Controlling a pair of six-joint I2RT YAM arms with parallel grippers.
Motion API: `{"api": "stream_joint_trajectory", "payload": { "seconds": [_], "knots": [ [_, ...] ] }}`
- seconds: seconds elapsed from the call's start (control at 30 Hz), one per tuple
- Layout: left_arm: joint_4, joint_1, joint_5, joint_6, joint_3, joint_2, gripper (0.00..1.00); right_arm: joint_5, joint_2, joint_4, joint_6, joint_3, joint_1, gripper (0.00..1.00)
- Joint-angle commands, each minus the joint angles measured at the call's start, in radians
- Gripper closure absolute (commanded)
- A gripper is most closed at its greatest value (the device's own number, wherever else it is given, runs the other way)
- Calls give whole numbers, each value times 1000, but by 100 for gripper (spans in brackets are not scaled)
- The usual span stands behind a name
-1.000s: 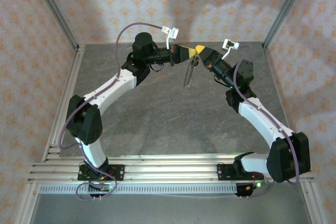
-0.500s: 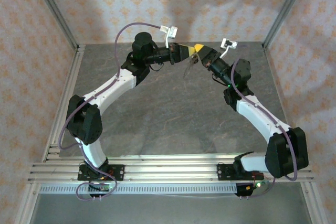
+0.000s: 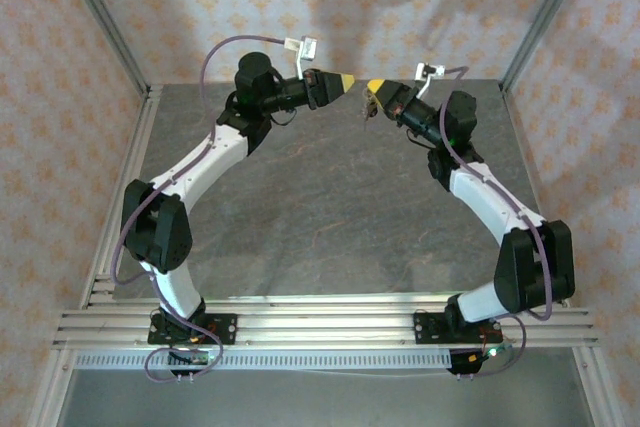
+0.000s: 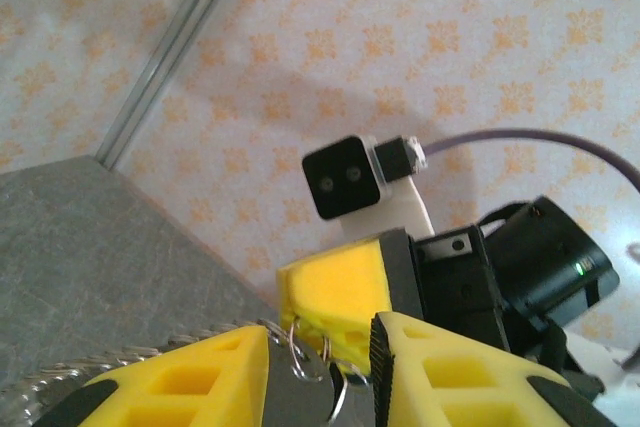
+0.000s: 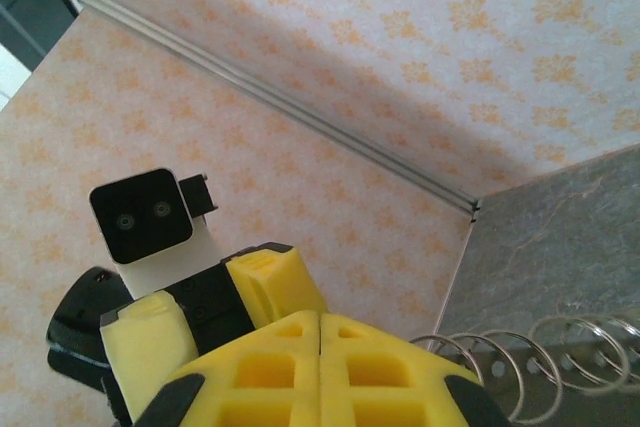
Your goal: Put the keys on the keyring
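Note:
The keyring (image 3: 368, 102) is a small bunch of thin silvery loops hanging just under the tip of my right gripper (image 3: 373, 86), high over the far middle of the table. In the right wrist view that gripper (image 5: 320, 319) is shut, its pads pressed flat together, with the loops (image 5: 491, 334) showing beside and below it. My left gripper (image 3: 345, 80) hovers a short gap to the left, tip facing tip. Its jaws (image 4: 320, 342) stand apart, and the loops (image 4: 297, 342), a flat grey metal piece and the beaded chain (image 4: 110, 359) show in and behind the gap. I cannot make out the keys for certain.
The grey table (image 3: 330, 217) lies far below both grippers. Patterned walls and metal corner posts (image 3: 535, 17) close in the back and sides, near both raised wrists. The aluminium rail (image 3: 320, 322) carries the arm bases at the near edge.
My left gripper has opened and drawn back to the left. The right gripper has sunk slightly and carried the keyring with it, which now hangs shorter beneath its tip.

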Motion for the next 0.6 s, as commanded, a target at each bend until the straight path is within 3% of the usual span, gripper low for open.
{"api": "stream_joint_trajectory", "payload": {
  "seconds": [0.0,0.3,0.57],
  "knots": [
    [-78,27,88,74,76,12,66,-120,16,-7,-44,83,-12,100],
    [-264,42,284,191,216,93,62,-282,107,-82,-98,215,-16,100],
    [-374,40,310,273,258,105,68,-296,129,-110,-119,245,-16,100]
  ]
}}
